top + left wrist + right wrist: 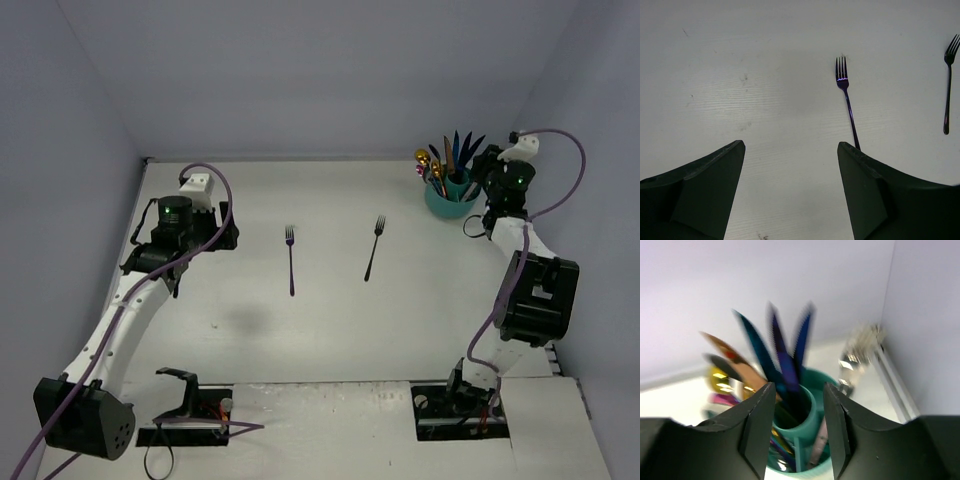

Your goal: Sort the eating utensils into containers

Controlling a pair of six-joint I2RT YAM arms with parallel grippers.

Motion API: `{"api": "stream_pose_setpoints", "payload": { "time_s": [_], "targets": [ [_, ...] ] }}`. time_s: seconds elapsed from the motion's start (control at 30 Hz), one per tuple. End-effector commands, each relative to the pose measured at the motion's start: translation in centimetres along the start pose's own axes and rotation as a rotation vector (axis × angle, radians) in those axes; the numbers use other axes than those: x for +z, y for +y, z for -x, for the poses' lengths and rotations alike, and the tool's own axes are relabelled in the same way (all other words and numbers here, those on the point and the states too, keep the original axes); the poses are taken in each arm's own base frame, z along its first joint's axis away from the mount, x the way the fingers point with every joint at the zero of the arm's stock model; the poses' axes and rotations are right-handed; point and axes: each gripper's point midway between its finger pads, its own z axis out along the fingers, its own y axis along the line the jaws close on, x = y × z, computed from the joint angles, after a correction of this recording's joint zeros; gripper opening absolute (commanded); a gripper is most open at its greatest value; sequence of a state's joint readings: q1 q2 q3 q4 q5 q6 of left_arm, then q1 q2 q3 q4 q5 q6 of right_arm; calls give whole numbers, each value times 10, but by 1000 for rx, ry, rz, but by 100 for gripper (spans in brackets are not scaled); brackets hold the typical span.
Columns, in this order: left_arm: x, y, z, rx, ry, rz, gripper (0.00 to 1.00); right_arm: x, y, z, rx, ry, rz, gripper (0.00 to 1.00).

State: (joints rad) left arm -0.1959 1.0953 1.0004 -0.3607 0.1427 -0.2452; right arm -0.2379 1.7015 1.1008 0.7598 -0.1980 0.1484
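Note:
Two forks lie on the white table: a dark blue one and a black one. At the back right stands the teal caddy, holding several utensils: dark blue knives in its centre tube, with copper and gold pieces on the left. My right gripper hovers just over the caddy, jaws apart with nothing between them. My left gripper is open above bare table. The blue fork's handle end is hidden behind its right finger.
The caddy sits close to the back right corner, where two lilac walls meet. A blurred silver piece shows beside the right wall. The arm bases stand at the near edge.

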Motion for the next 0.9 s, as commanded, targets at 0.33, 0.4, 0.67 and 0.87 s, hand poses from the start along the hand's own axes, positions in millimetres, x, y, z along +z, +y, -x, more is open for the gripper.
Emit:
{"api": "stream_pose_setpoints", "payload": {
  "time_s": [0.33,0.4,0.67,0.87],
  "targets": [
    [-9,-10,28,-22,-93,-45,72,-130,133,-34,-12,356,-87,59],
    [-9,-10,28,-24,-93,-45,72,-146,154,-58,9,420,-71,59],
    [-9,-8,28,-21,-95,-34,72,-169,176,-140,-31,611,-130,59],
    [-8,-8,26,-21,-90,-33,72,-165,191,-181,-48,696,-141,55]
  ]
}}
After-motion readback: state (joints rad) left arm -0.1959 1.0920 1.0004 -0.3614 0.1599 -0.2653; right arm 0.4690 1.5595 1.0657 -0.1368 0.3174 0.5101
